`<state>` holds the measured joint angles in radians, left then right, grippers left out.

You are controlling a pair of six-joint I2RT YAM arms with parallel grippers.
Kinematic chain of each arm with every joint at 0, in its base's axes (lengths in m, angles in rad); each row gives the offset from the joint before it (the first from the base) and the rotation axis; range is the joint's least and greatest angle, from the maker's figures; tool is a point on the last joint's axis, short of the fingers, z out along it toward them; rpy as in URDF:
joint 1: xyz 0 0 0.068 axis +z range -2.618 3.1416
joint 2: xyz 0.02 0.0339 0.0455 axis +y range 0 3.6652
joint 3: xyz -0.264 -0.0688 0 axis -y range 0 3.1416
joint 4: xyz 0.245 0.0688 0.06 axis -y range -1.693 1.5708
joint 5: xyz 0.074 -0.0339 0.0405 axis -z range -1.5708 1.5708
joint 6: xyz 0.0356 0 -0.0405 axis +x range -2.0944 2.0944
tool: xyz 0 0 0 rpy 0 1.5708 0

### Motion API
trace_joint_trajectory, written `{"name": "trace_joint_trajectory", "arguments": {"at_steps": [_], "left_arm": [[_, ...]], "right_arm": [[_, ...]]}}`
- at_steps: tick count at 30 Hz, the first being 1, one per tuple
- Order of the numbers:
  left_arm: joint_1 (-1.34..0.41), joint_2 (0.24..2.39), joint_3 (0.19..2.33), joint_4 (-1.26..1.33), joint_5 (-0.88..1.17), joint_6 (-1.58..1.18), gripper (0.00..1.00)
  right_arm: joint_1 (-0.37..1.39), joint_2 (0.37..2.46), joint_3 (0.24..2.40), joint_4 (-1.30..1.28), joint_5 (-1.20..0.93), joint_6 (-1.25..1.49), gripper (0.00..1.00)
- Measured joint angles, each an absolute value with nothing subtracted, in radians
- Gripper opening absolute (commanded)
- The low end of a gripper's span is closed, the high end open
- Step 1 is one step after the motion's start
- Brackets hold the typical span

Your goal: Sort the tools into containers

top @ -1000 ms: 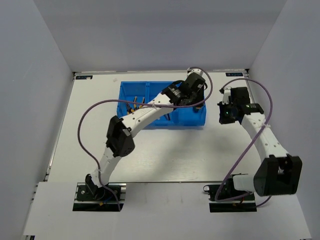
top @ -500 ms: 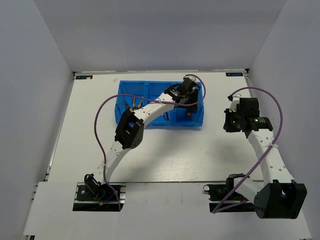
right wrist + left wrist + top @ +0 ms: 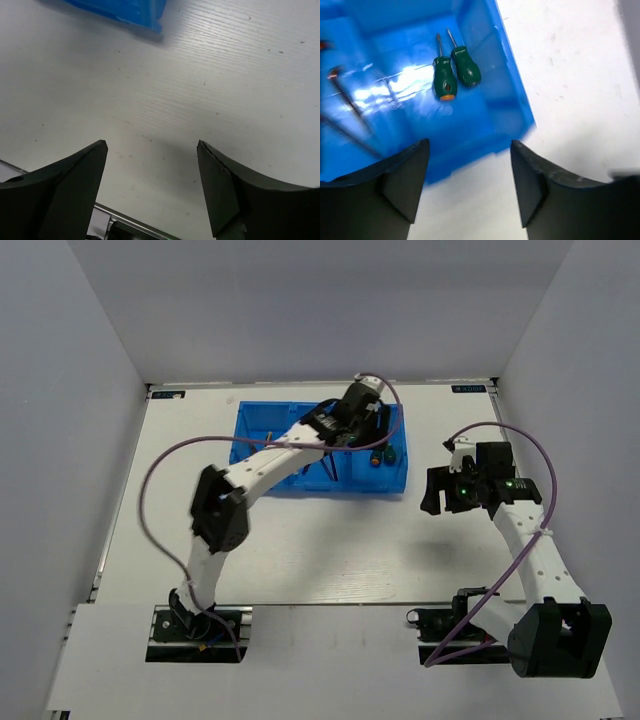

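Note:
The blue bin [image 3: 262,418] with its row of compartments lies at the back of the table. Two green-handled screwdrivers [image 3: 444,79] [image 3: 466,66] lie side by side in its right compartment [image 3: 383,454]. Thin dark hex keys [image 3: 345,97] show blurred in the middle compartment. My left gripper [image 3: 469,145] hovers over the bin's right part [image 3: 360,418], open and holding nothing. My right gripper [image 3: 151,145] hangs open over bare table to the right of the bin [image 3: 437,490], also with nothing in it. The left arm hides much of the bin's middle and left compartments.
The bin's near right corner [image 3: 125,12] shows at the top of the right wrist view. A metal rail at the table's near edge [image 3: 125,225] lies below the right fingers. White walls close in the table on three sides.
My left gripper opened wider and drew back to the left over the bin; two screwdrivers now show in the right compartment. My right gripper went from shut to open and shifted slightly toward the table's near edge.

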<state>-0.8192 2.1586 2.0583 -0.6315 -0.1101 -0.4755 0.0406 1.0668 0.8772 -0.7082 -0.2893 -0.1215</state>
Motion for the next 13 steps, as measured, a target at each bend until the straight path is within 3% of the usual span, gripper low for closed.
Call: {"name": "trace_joint_trajectory", "arguments": {"at_steps": [1,3,4,6,7,8,11,13], "left_arm": [[-0.821,2.081,1.985,-0.613,-0.119,-0.471,0.66],[-0.827,1.860,1.774,-0.564,-0.138,-0.469,0.55],[-0.829,1.738,1.666,-0.548,-0.146,-0.471,0.42],[-0.833,1.494,1.442,-0.497,-0.161,-0.486,0.40],[-0.835,1.372,1.333,-0.487,-0.172,-0.495,0.44],[-0.836,1.251,1.225,-0.475,-0.183,-0.509,0.61],[-0.835,0.987,0.965,-0.494,-0.224,-0.567,0.92],[-0.834,0.888,0.863,-0.540,-0.251,-0.605,0.98]], "right_arm": [[0.041,1.066,0.873,-0.708,-0.300,-0.125,0.91],[0.041,1.065,0.866,-0.708,-0.314,-0.119,0.91],[0.041,1.062,0.863,-0.707,-0.318,-0.116,0.91],[0.041,1.051,0.852,-0.705,-0.318,-0.110,0.91],[0.041,1.043,0.845,-0.705,-0.318,-0.107,0.91],[0.041,1.035,0.837,-0.703,-0.317,-0.104,0.91],[0.041,1.007,0.811,-0.704,-0.316,-0.093,0.91],[0.041,0.991,0.796,-0.704,-0.307,-0.077,0.91]]}}
